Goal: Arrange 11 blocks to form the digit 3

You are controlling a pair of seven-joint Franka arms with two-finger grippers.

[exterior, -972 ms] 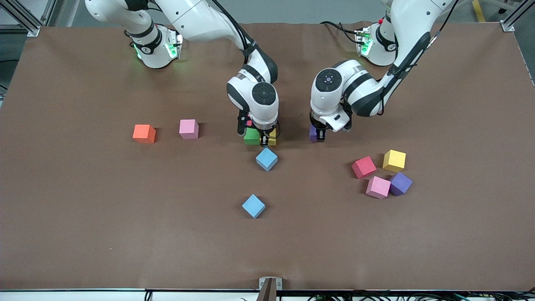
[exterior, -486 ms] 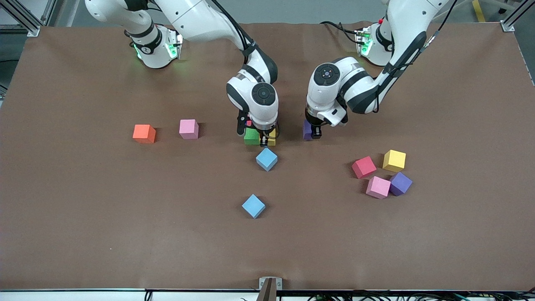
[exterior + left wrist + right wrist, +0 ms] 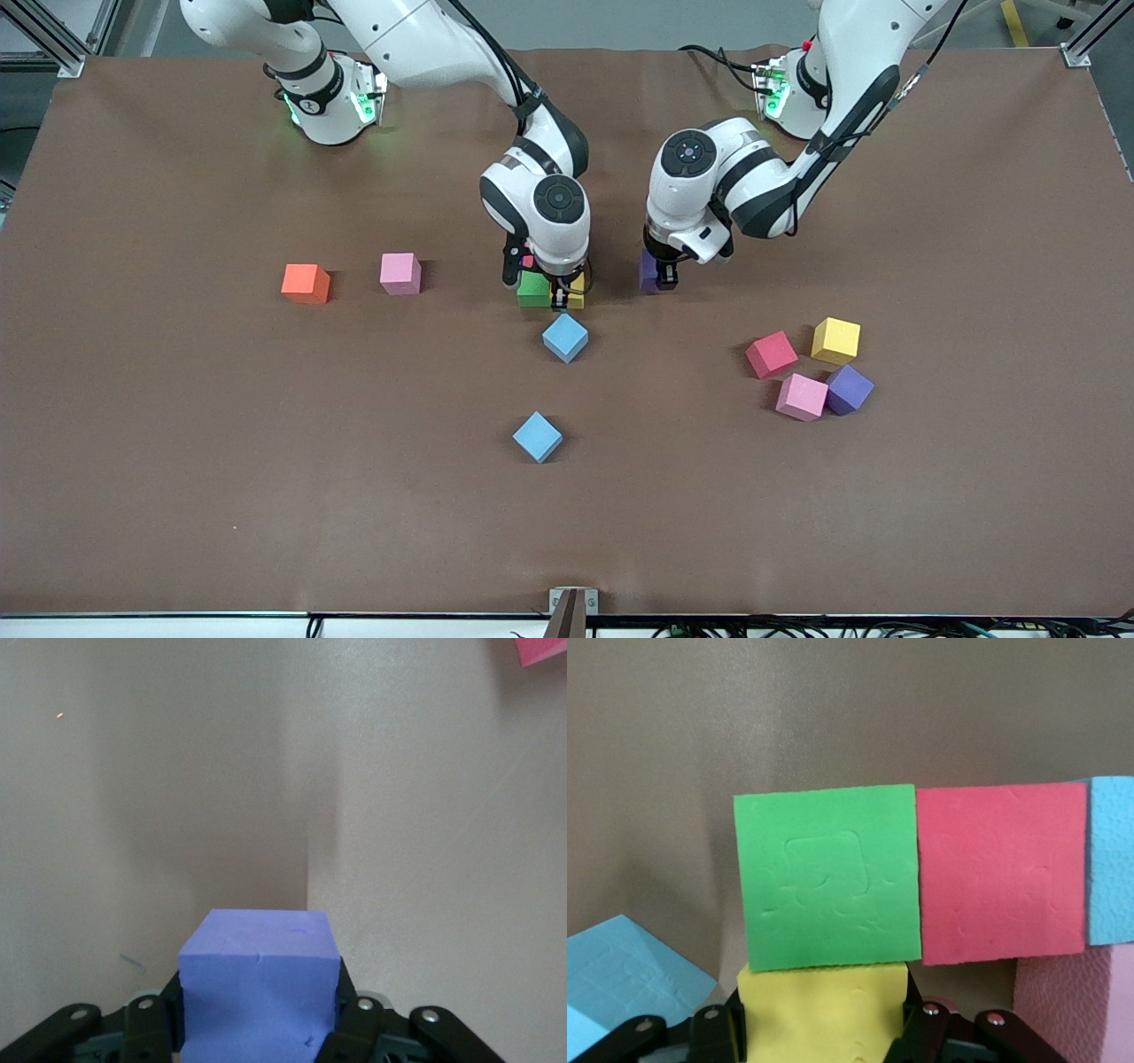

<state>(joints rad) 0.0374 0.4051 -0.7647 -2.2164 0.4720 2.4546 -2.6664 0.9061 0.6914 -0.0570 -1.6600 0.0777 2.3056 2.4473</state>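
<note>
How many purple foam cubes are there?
2: one purple foam cube held in the left gripper, another purple cube touching a pink foam cube toward the left arm's end. Arms may hide others.

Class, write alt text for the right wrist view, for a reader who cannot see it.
The right gripper is shut on a yellow foam cube pressed against a green foam cube. A red foam cube sits flush beside the green one, with a light blue foam cube and a pink foam cube at the frame's edge, all on a brown table.
</note>
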